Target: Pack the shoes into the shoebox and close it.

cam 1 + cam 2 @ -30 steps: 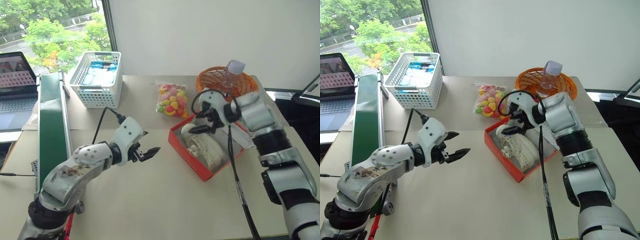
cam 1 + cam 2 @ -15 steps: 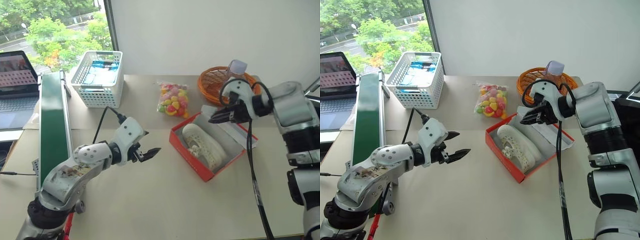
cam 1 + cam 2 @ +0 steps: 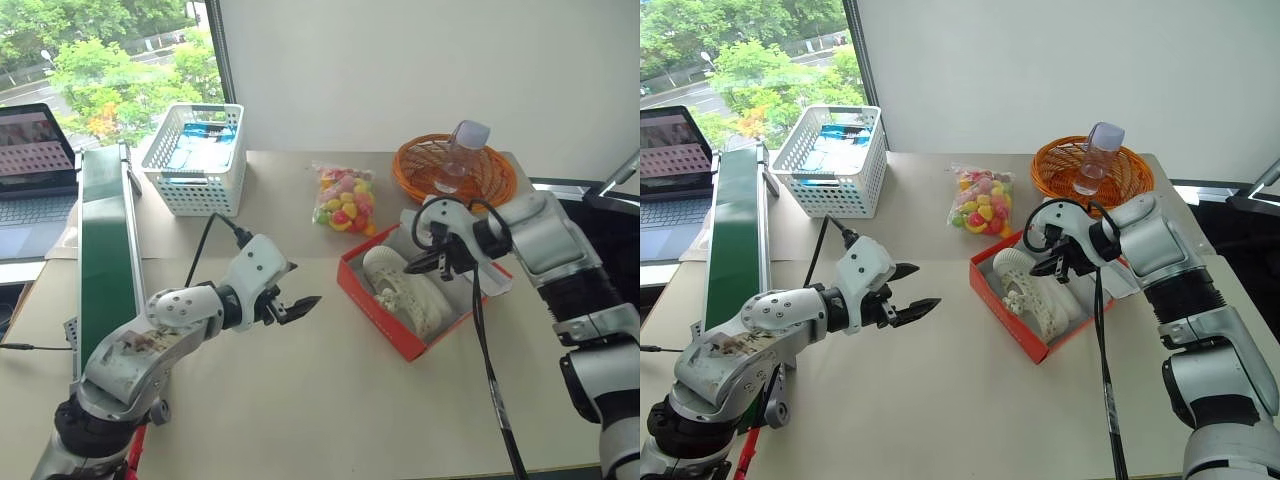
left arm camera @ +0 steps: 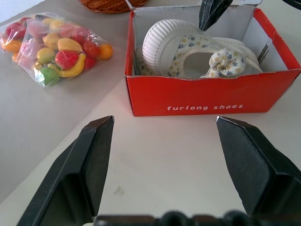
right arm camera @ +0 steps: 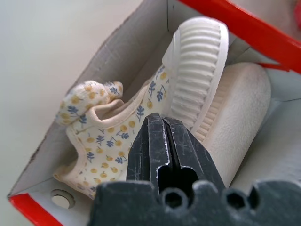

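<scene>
It looks like a robot test room in an office or lab: a plain beige table [image 3: 300, 420] stands against a bare white wall [image 3: 420, 70], with a laptop [image 3: 35, 170], a green conveyor belt [image 3: 103, 250] and a window [image 3: 100, 60] onto trees.

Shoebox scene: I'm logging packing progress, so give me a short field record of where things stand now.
shoebox: open, red, on the table
shoes: both inside the box
right tool: shut, over the shoes, holding nothing
left tool: open, above the table, apart from the box
toy fruit bag: behind the box
orange basket: holds a bottle
step left: close the lid
</scene>
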